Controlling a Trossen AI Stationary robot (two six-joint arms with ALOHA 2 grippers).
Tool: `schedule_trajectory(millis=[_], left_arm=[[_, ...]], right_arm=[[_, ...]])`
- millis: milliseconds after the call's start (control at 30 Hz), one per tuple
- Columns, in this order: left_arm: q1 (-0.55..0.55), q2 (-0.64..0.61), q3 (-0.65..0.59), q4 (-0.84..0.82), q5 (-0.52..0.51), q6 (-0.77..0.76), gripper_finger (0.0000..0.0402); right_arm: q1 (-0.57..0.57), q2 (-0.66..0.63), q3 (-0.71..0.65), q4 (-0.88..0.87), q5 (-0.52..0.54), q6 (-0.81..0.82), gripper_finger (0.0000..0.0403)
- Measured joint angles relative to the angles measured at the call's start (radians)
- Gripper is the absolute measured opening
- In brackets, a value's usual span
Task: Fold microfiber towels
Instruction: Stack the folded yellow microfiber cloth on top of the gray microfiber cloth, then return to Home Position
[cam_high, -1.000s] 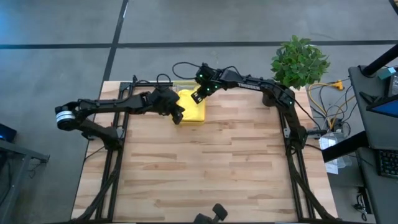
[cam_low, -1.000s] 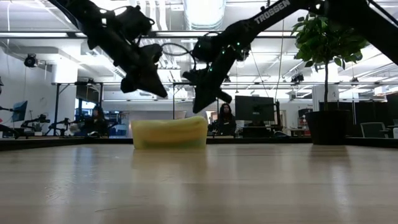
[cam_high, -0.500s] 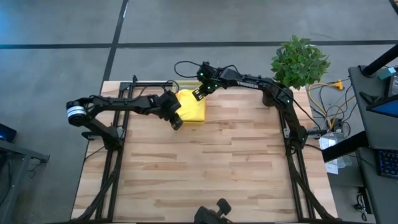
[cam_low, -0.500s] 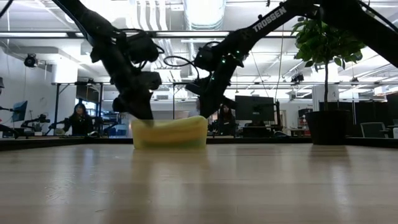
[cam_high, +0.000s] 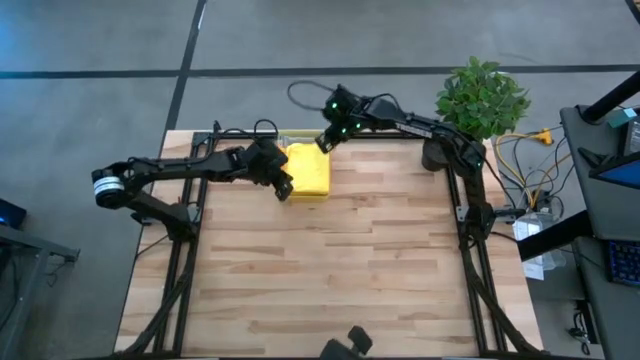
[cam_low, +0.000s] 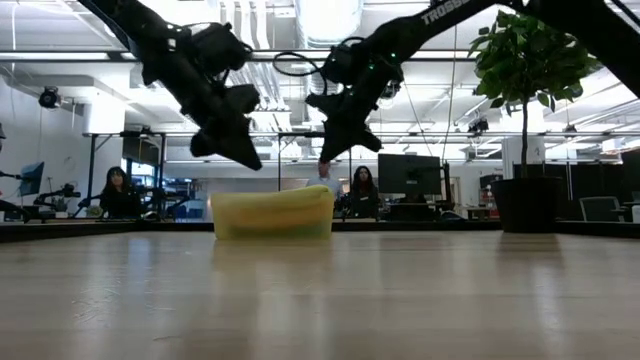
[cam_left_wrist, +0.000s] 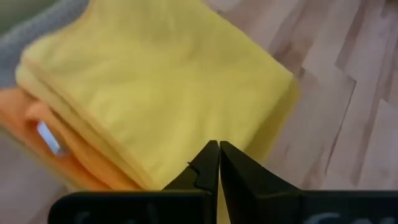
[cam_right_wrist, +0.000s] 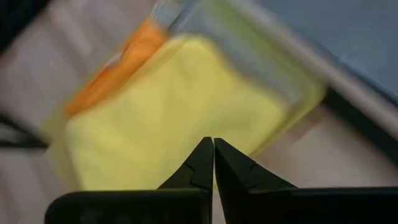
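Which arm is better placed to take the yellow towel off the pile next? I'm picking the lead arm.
Probably left. The left gripper hangs shut at the near-left edge of the yellow towel, close above it. The right gripper, also shut, sits higher, past the pile's far corner.

A light butcher-block wooden table (cam_high: 330, 270) is standing on a grey concrete floor (cam_high: 90, 40), with dark line markings running across that floor. A leafy green potted plant (cam_high: 482, 98) is sitting at the table's far right corner (its dark pot (cam_low: 526, 205) is showing in the low view), and a tangle of yellow and white cables (cam_high: 528, 165) is lying just beside the table's right edge. Beyond the table, an open office is showing in the low view, where two people, one person (cam_low: 114, 190) at the left and another person (cam_low: 361, 188) near the middle, are sitting by dark monitors (cam_low: 410, 175).
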Motion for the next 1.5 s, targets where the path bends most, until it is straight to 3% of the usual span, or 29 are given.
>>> schedule_trajectory(millis=[200,400,667,800,1033,1200,1367,1500], left_arm=[[0.061,0.108,0.009,0.127,0.008,0.04,0.0],[0.135,0.277,0.087,0.186,0.006,0.044,0.0],[0.124,0.361,0.145,0.049,-0.272,0.04,0.0],[0.114,0.275,0.138,0.039,-0.355,0.095,0.0],[0.113,0.079,0.13,0.044,-0.345,0.149,0.0],[0.113,-0.087,0.102,0.047,-0.178,0.196,0.0],[0.109,-0.316,0.032,0.079,-0.041,0.183,0.0],[0.105,-0.494,-0.017,0.124,0.081,0.071,0.0]], right_arm=[[0.085,0.002,-0.026,-0.017,-0.008,0.012,0.0009],[0.142,-0.02,-0.063,-0.04,0.09,0.014,0.0009],[0.152,-0.113,-0.075,-0.13,0.213,0.004,0.0008],[0.148,-0.171,-0.101,-0.075,0.227,-0.073,0.0009],[0.127,-0.178,-0.143,0.009,0.105,-0.099,0.0008],[0.129,-0.181,-0.19,0.125,-0.044,-0.109,0.0008],[0.167,-0.278,-0.274,0.458,-0.331,-0.182,0.0008],[0.225,-0.382,-0.37,0.751,-0.349,-0.115,0.0008]])
